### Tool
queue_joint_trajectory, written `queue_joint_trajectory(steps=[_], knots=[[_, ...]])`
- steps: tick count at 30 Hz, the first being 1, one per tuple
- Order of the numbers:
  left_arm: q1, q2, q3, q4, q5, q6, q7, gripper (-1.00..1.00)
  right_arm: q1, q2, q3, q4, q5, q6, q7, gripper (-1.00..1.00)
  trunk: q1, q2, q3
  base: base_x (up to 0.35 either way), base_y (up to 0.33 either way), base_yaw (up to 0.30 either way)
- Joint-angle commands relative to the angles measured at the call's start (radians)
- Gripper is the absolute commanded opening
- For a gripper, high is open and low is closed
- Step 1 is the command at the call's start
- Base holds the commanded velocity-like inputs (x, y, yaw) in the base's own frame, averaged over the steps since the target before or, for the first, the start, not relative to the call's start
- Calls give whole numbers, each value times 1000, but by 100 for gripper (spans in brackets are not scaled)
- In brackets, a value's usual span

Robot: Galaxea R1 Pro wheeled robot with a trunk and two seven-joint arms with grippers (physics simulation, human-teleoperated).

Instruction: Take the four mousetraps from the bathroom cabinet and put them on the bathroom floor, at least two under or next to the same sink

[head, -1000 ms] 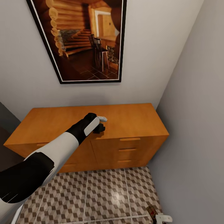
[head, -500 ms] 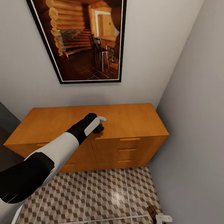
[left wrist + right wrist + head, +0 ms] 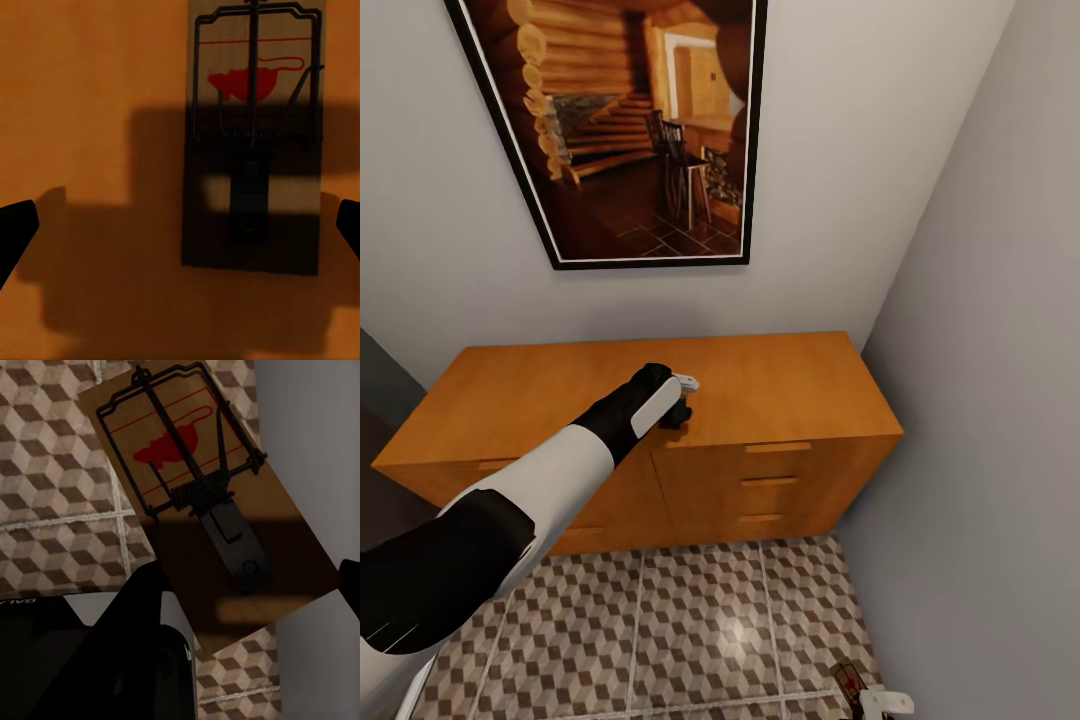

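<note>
The left gripper point(image 3: 180, 232) is spread wide, its dark fingertips point(image 3: 15, 232) at either edge of the left wrist view, holding nothing. Between them, nearer one tip, a mousetrap point(image 3: 253, 135) lies flat on the cabinet top point(image 3: 90, 112), its long axis running across the line between the tips, the end with the red mouse print and wire bar pointing away from the camera. In the head view this gripper point(image 3: 680, 400) hangs over the middle of the cabinet point(image 3: 780, 390), near its front edge. The right gripper point(image 3: 255, 577) has a second trap point(image 3: 202, 502) across it, tilted, printed end away from the wrist, above the floor point(image 3: 52, 502) beside the grey wall point(image 3: 315, 427); whether the fingers are pressing it I cannot tell.
</note>
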State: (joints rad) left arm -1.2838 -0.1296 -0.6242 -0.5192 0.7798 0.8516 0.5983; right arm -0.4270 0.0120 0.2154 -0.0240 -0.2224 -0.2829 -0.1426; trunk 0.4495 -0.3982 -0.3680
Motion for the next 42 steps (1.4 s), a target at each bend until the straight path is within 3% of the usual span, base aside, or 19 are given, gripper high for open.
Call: queue_joint_trajectory(steps=[1,42], knots=[[-1,1,-6,-1,11,2,8,100,-1,0,9,1,-11,-4,0,-100,1,-2,-2,0,0,0],[12,1,-6,-2,18,3,-21,100,-1,0,9,1,-11,-4,0,-100,1,-2,-2,0,0,0]])
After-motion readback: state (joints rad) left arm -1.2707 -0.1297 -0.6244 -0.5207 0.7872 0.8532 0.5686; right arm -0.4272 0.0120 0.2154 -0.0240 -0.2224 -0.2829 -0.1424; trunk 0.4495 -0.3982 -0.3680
